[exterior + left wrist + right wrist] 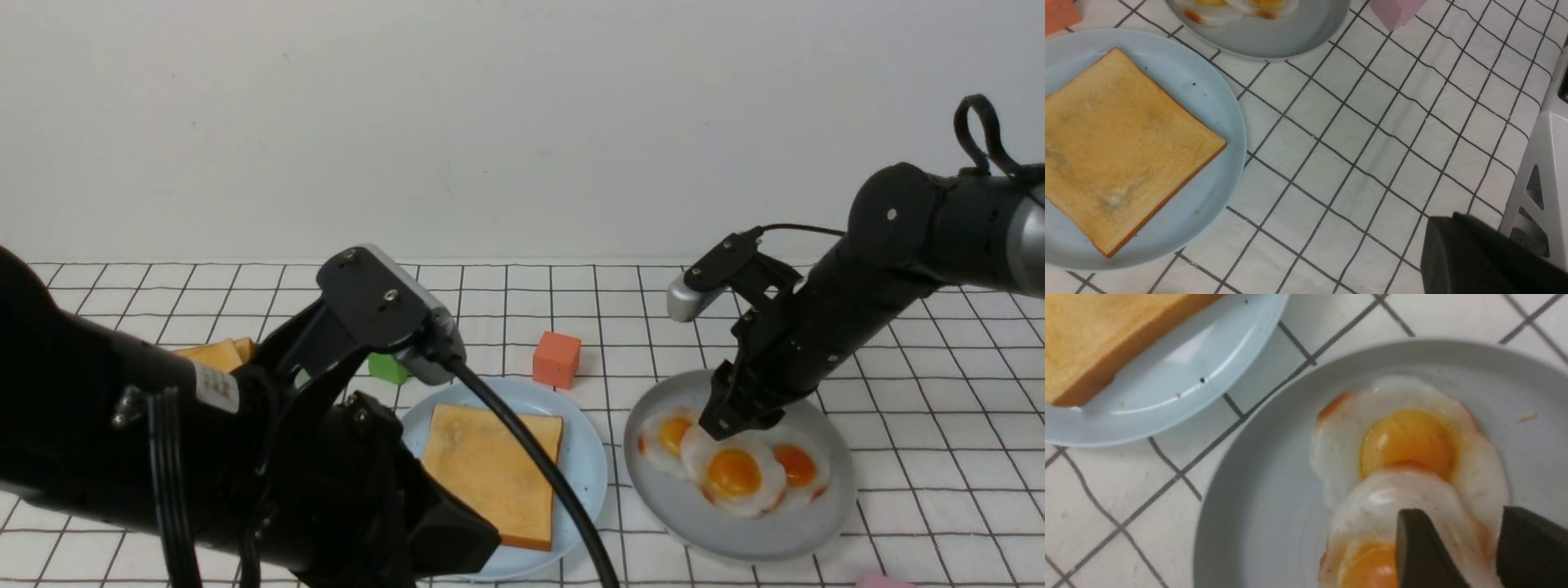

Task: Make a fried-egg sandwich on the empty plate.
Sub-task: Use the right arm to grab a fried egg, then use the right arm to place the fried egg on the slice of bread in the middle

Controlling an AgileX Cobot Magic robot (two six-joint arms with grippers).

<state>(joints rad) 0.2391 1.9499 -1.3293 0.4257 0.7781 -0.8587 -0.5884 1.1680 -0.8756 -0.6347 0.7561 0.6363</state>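
The pale blue plate (588, 465) holds one golden toast slice (490, 469) with no egg on it; no stacked sandwich shows. The plate (1216, 102) and toast (1122, 151) also show in the left wrist view. Three fried eggs lie overlapping on the grey plate (735, 531). My right gripper (735, 425) is open, low over the middle egg (735, 474). In the right wrist view its fingers (1421, 547) straddle that egg's white edge (1372, 522). My left gripper (469, 543) is shut and empty, just in front of the blue plate.
More toast slices (216, 355) lie at the back left, mostly hidden by my left arm. A green block (386, 367) and an orange cube (557, 359) stand behind the blue plate. A pink block (1396, 12) sits near the grey plate's front edge.
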